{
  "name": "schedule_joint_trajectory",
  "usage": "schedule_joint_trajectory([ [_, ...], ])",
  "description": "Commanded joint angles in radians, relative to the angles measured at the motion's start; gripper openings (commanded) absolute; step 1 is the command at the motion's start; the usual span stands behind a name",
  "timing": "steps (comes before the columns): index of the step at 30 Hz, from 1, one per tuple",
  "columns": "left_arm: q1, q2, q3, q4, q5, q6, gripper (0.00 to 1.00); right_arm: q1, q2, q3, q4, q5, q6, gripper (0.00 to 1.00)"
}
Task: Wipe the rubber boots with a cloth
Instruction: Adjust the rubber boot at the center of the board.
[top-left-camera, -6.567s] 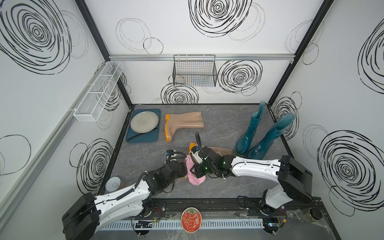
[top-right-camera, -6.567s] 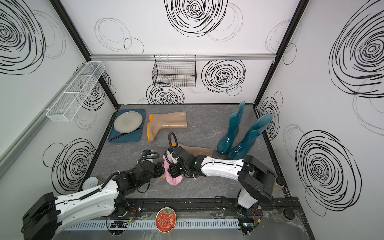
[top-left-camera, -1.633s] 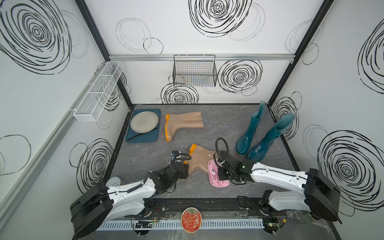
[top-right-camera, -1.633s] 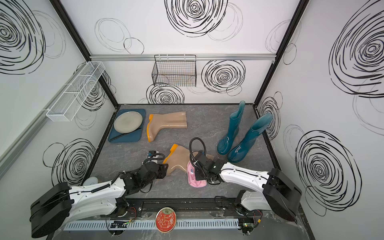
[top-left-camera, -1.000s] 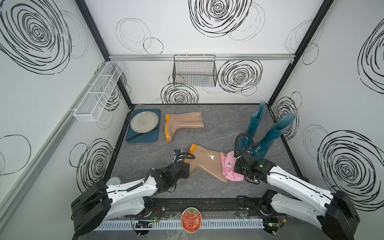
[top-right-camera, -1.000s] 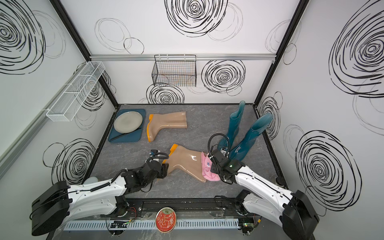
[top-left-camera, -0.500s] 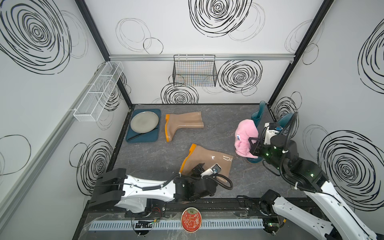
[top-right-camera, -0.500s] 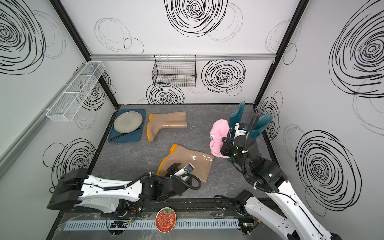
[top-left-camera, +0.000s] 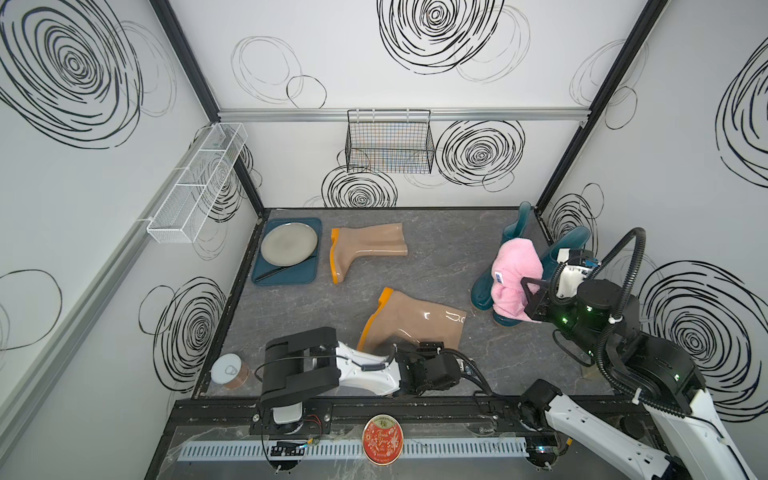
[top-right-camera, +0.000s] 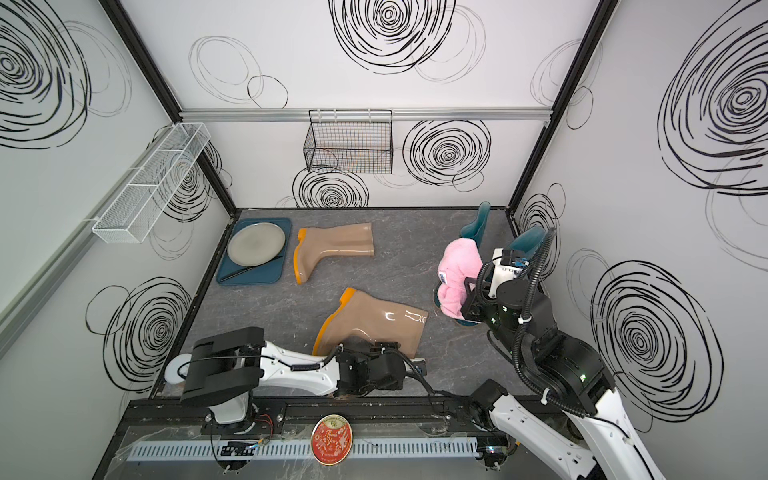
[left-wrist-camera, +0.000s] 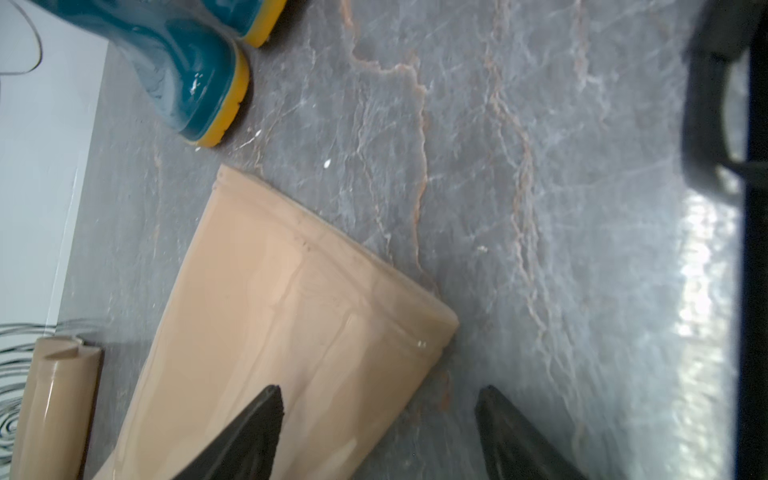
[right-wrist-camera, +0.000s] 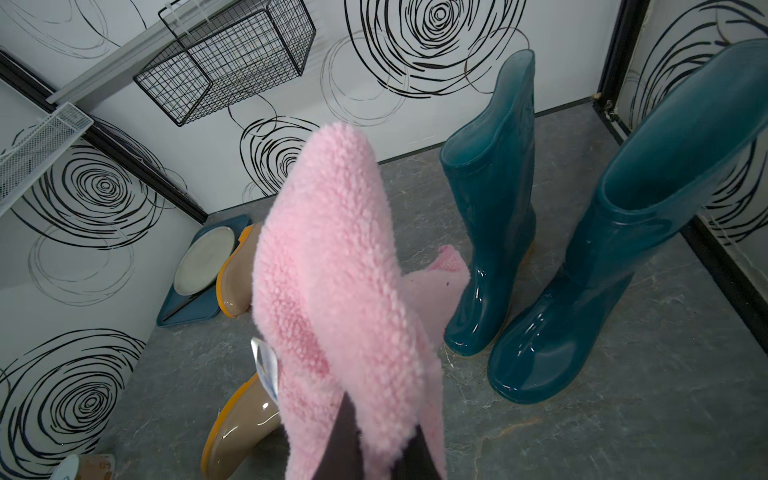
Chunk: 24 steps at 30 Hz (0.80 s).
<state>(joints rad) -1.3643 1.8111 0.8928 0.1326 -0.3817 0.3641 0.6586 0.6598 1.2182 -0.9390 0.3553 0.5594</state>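
Two dark teal rubber boots (top-left-camera: 484, 291) (right-wrist-camera: 490, 199) stand upright at the back right. Two beige-tan boots lie on their sides: one at mid-floor (top-left-camera: 415, 324) and one further back (top-left-camera: 370, 245). My right gripper (right-wrist-camera: 382, 415) is shut on the fluffy pink cloth (top-left-camera: 515, 278) (top-right-camera: 459, 274), which it holds raised in front of the teal boots and hides part of them. The left gripper (left-wrist-camera: 378, 392) is open and low near the front edge. One of its fingers (left-wrist-camera: 253, 428) is over the near tan boot's shaft (left-wrist-camera: 266, 332), by the shaft's open end, and nothing is held.
A teal tray (top-left-camera: 266, 278) with a grey plate (top-left-camera: 289, 243) lies at the back left. A black wire basket (top-left-camera: 388, 141) hangs on the back wall and a white wire shelf (top-left-camera: 199, 183) on the left wall. A small can (top-left-camera: 226, 370) stands at the front left corner.
The right arm lifted the cloth off the near tan boot and carried it up to the teal boots. The left gripper moved from that boot's foot to its shaft end.
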Motion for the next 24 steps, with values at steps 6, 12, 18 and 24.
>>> schedule_joint_trajectory([
  [6, 0.051, 0.107, 0.099, -0.116, 0.151, 0.076, 0.65, -0.003, -0.021, 0.068, -0.076, 0.078, -0.004, 0.0],
  [12, 0.067, 0.152, 0.144, -0.165, 0.098, 0.077, 0.53, -0.002, -0.012, 0.084, -0.081, 0.077, -0.009, 0.0],
  [18, 0.045, 0.132, 0.129, -0.169, 0.001, 0.111, 0.65, -0.003, -0.023, 0.081, -0.093, 0.082, -0.006, 0.0],
  [24, 0.062, 0.167, 0.158, -0.199, -0.017, 0.104, 0.47, -0.003, -0.025, 0.075, -0.093, 0.079, -0.004, 0.0],
])
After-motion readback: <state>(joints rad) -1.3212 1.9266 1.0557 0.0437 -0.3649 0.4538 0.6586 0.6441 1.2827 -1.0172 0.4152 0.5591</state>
